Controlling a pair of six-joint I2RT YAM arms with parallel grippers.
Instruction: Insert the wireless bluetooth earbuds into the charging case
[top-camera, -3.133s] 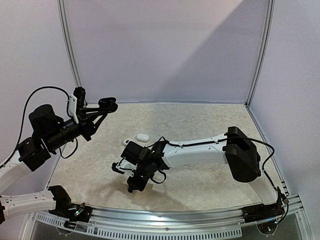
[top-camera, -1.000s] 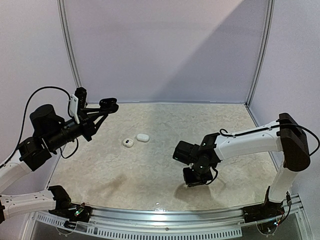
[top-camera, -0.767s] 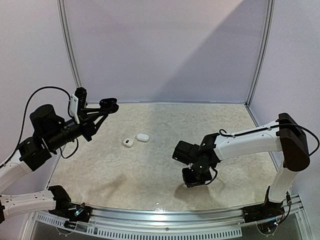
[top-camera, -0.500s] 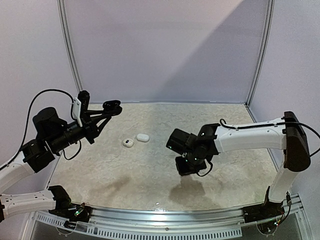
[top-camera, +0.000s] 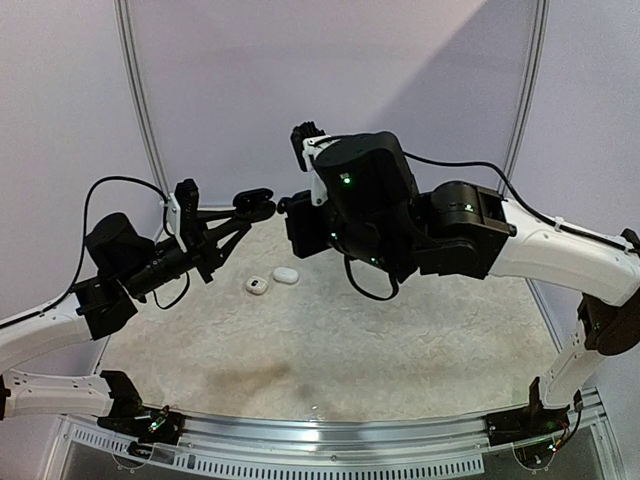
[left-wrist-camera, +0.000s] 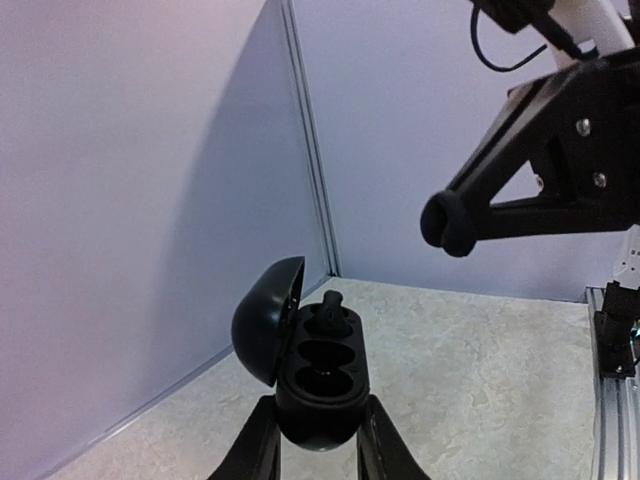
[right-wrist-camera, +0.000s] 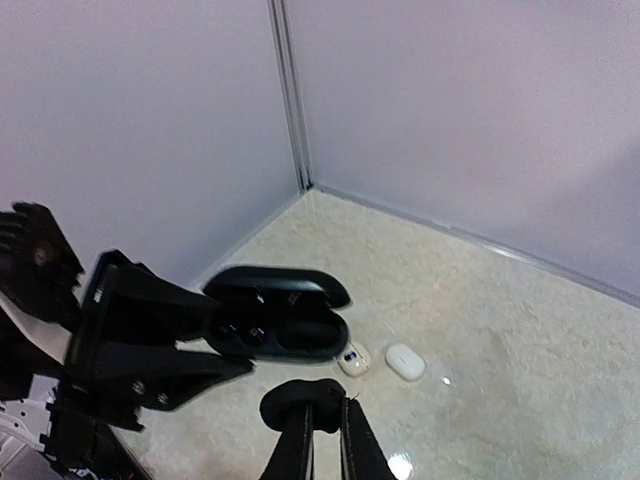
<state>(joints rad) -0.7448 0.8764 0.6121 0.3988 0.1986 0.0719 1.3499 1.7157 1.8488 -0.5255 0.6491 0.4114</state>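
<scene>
So the left tool (left-wrist-camera: 317, 408) is clamped on the bottom end of the black charging case (left-wrist-camera: 322, 362) and holds it up in the air a little left of the middle of the table (top-camera: 420, 330). The case's lid (left-wrist-camera: 262, 325) is flipped open to the left. One dark seated bud (left-wrist-camera: 331, 305) is sticking up out of the well farthest from the fingers. The right arm is raised high. Its right tool (right-wrist-camera: 322, 412) sits near the case on the right side but isn't touching it. It's squeezed down narrow, nearly closed, on a small round black lump at the tip. I'm fairly sure that lump is a black earbud (right-wrist-camera: 298, 405), but the wrist view is dark and a bit blurry there, so don't hold me to it. Down on the table, left of the middle and below the two tools, there's a white pebble case (top-camera: 286, 274). A smaller white piece (top-camera: 257, 285) with a dark face lies just beside it on the left, with a small gap between them.
</scene>
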